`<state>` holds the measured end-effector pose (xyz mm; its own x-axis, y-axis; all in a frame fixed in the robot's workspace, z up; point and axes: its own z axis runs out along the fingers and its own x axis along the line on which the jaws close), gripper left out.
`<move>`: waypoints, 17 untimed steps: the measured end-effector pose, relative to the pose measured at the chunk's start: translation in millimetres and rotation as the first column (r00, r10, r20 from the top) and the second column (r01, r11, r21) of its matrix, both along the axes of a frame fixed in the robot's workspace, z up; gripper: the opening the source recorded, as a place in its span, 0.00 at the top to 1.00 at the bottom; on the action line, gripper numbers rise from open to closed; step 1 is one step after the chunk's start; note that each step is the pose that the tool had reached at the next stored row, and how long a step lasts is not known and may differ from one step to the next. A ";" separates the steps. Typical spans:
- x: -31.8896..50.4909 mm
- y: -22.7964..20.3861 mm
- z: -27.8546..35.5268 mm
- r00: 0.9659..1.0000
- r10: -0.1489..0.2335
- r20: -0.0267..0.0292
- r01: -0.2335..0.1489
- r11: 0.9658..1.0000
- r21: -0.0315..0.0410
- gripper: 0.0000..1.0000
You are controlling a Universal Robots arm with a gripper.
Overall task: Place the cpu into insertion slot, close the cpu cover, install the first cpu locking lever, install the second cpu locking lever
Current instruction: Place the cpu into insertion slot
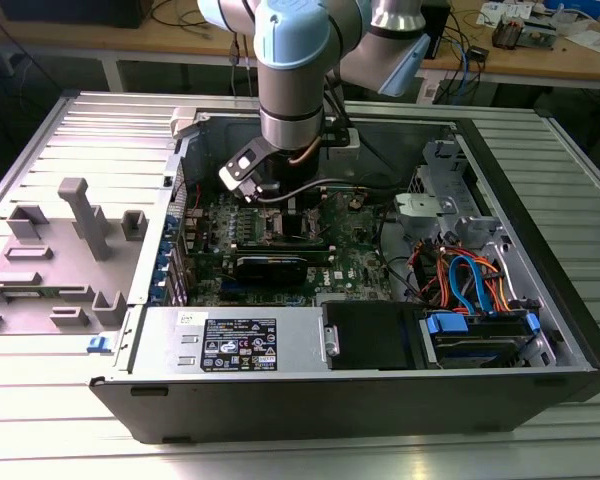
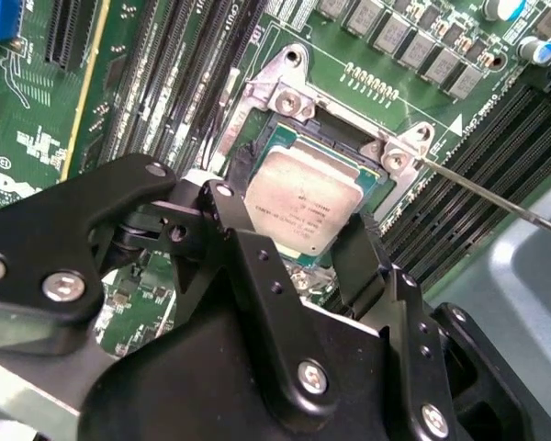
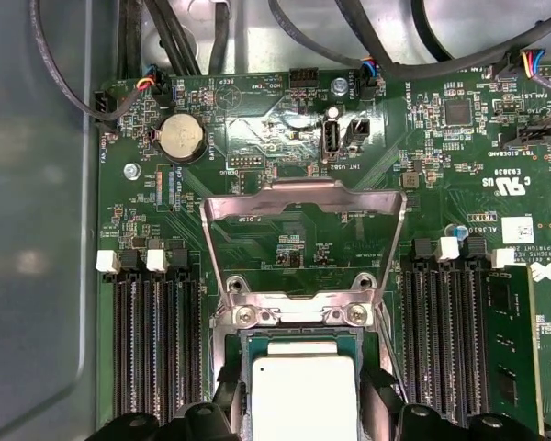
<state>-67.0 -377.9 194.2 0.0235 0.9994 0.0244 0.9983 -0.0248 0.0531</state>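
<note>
Cpu (image 2: 303, 204) flat, silver top up, square so no long axis, in or just over insertion slot (image 2: 289, 92); gripper (image 2: 294, 219) straddles it, apparently pinching two opposite edges; arm (image 1: 295, 90) upper centre in exterior view; cpu cover (image 3: 303, 195) raised open on hinge edge just beyond cpu; locking lever (image 2: 496, 197) unlatched, slanting away from slot corner.

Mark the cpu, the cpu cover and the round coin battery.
cpu (image 2: 303, 207): second wrist view, middle of silver top.
cpu cover (image 3: 303, 191): first wrist view, open frame's outer bar.
coin battery (image 3: 182, 138): first wrist view, its centre.
</note>
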 end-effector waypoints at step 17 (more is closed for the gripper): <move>0.3 0.0 27.1 1.000 0.000 -0.014 0.000 1.000 0.001 0.72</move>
<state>-66.7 -377.9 221.3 0.0239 0.9994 0.0252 0.9989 -0.0249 0.0387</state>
